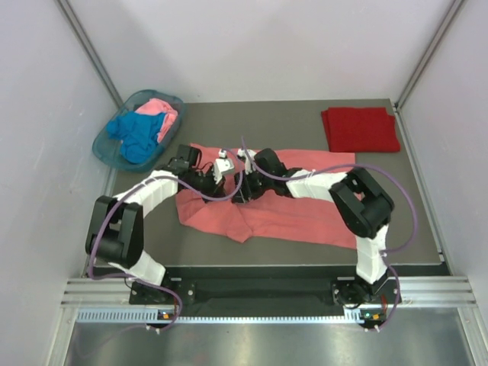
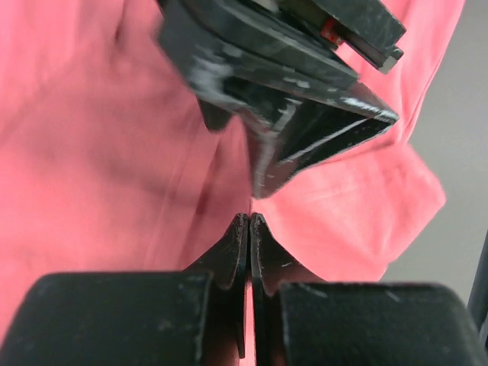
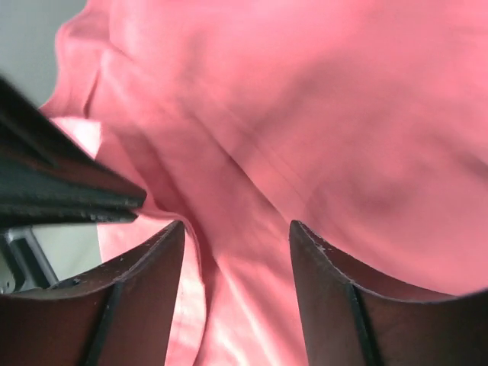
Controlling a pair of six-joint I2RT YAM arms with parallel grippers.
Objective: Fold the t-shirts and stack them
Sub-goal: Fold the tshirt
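A salmon-coral t-shirt (image 1: 305, 207) lies spread and rumpled across the middle of the table. Both grippers meet over its left-centre part. My left gripper (image 1: 229, 174) (image 2: 250, 217) is shut, its tips pinching a fold of the salmon fabric (image 2: 114, 175). My right gripper (image 1: 245, 184) (image 3: 236, 229) stands open right opposite, fingers apart with salmon cloth (image 3: 320, 130) bunched between and behind them, not gripped. A dark red t-shirt (image 1: 360, 130) lies folded at the back right. A bright blue t-shirt (image 1: 137, 137) and a light pink t-shirt (image 1: 162, 114) lie crumpled in the basket.
The translucent teal basket (image 1: 103, 149) sits at the back left corner, partly off the table mat. White walls close in the left, right and back sides. The right gripper's dark fingers (image 2: 305, 114) hang close beside the left gripper's tips.
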